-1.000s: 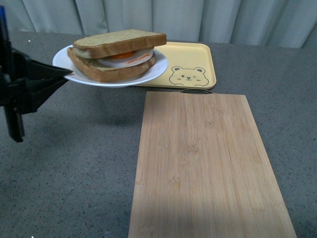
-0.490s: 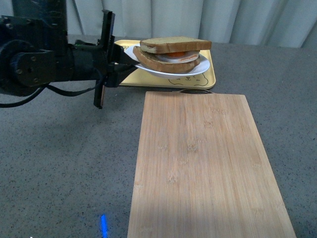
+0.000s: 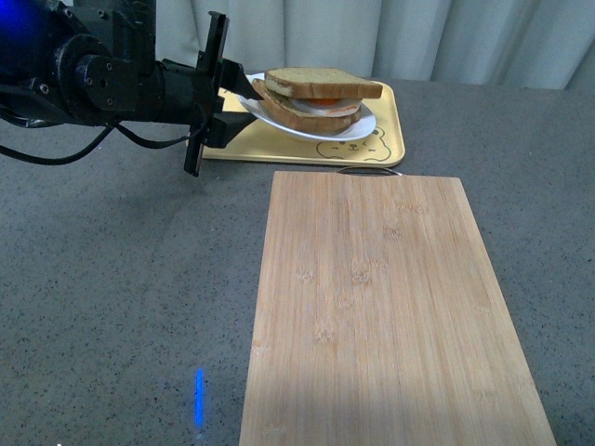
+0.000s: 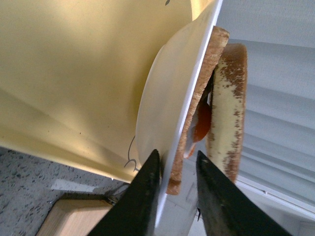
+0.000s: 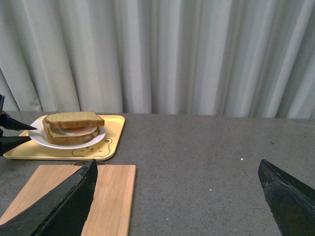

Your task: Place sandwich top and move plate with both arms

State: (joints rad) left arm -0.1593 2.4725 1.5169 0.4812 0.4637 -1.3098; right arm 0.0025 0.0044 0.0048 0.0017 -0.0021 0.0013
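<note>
The sandwich top (image 3: 321, 83) lies on the egg and lower slice on the white plate (image 3: 358, 127). My left gripper (image 3: 231, 110) is opening around the plate's left rim over the yellow tray (image 3: 386, 144). In the left wrist view the two fingers (image 4: 142, 196) stand apart around the plate rim (image 4: 194, 98), with the sandwich top (image 4: 226, 113) edge-on beside it. My right gripper (image 5: 177, 196) is open and empty, well off from the tray. It does not show in the front view. From the right wrist view the plate (image 5: 39, 140) and sandwich top (image 5: 74, 119) show at a distance.
A bamboo cutting board (image 3: 386, 316) lies on the grey table in front of the tray, and also shows in the right wrist view (image 5: 74, 196). Grey curtains hang behind the table. A blue light streak (image 3: 199, 398) shows near the front edge.
My left arm has carried the plate with the sandwich from the far left rightward and back, to over the yellow tray. The plate now sits lower over the tray.
</note>
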